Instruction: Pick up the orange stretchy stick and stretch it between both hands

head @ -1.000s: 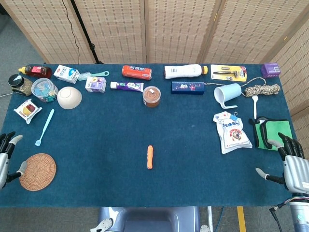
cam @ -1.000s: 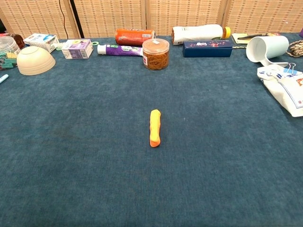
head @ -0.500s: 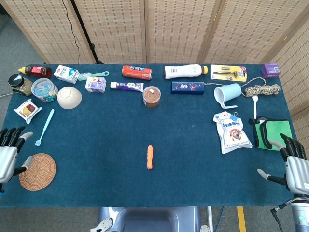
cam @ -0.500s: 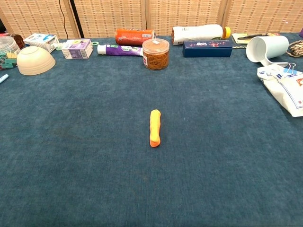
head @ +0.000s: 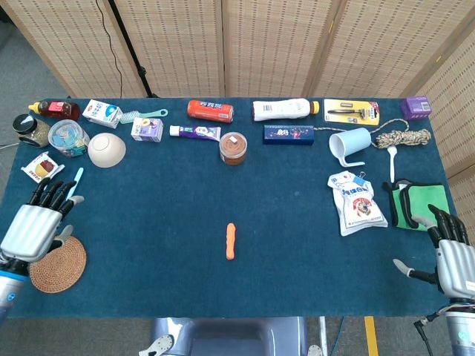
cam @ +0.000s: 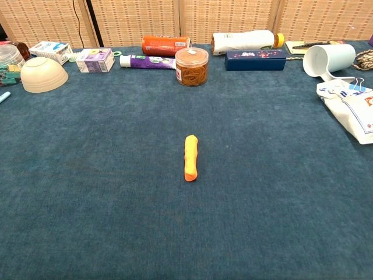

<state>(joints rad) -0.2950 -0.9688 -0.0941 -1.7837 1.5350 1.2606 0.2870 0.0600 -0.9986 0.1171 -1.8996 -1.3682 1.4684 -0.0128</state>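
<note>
The orange stretchy stick (head: 231,241) lies alone on the blue tablecloth near the front middle, its length running front to back; the chest view shows the stick (cam: 190,157) at centre. My left hand (head: 35,222) hovers at the table's left edge above a woven coaster, fingers spread and empty, far left of the stick. At the front right corner my right hand (head: 447,254) is open too, fingers apart, holding nothing. Neither hand appears in the chest view.
A woven coaster (head: 58,263) lies under the left hand, with a light blue toothbrush (head: 69,194) beside it. A snack bag (head: 357,202) and green cloth (head: 419,205) lie near the right hand. Bottles, boxes, a jar (head: 233,147), a bowl (head: 107,149) and a mug (head: 349,144) line the back.
My left hand has moved in from the left edge, forward and to the right over the coaster. The right hand and the stick have stayed put.
</note>
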